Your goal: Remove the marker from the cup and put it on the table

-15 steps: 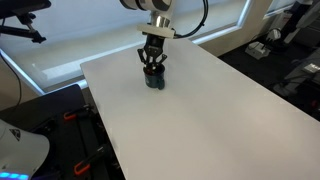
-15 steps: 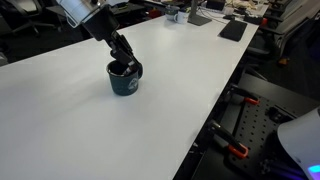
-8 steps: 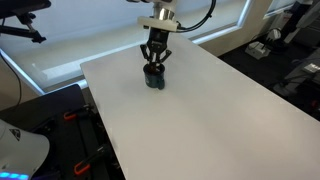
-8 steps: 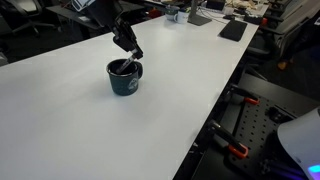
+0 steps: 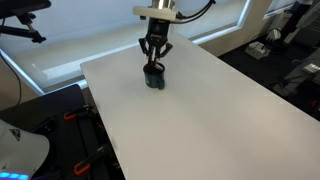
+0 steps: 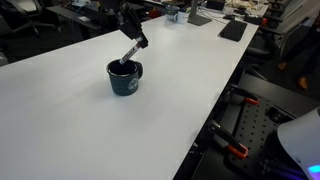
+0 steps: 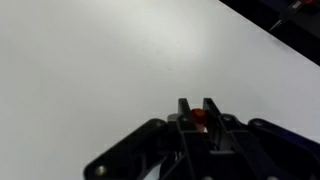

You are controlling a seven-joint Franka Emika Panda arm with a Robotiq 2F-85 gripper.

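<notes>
The jaws are closed almost all the way. Only a narrow slot is left between them, and the marker (image 7: 199,117) fills it. In the wrist view the gripper (image 7: 197,104) comes up from the lower centre of the frame as two flat, dark, matte fingers (image 7: 185,112) standing parallel. The marker's orange-red end shows as a small bright spot between them. Black linkage bars spread out below to the lower left and lower right.

In an exterior view the gripper (image 6: 136,42) hangs above and a little to the right of the cup (image 6: 125,78). The marker (image 6: 129,55) is a thin, pale, straight stick slanting down and to the left from the jaws to the cup's mouth. Its lower tip is at the rim, but whether it is inside or just above cannot be told.

The cup is a short, dark teal mug with a handle and a pale logo on its side. It stands upright on the bench (image 6: 80,125), left of centre and in the upper half of that frame.

In an exterior view from another side, the gripper (image 5: 153,60) is straight above the cup (image 5: 154,78), near the far edge of the bench (image 5: 200,110). The marker is too thin to make out there.

The bench (image 7: 90,60) is plain white, smooth and matte, and it fills most of the wrist view.
</notes>
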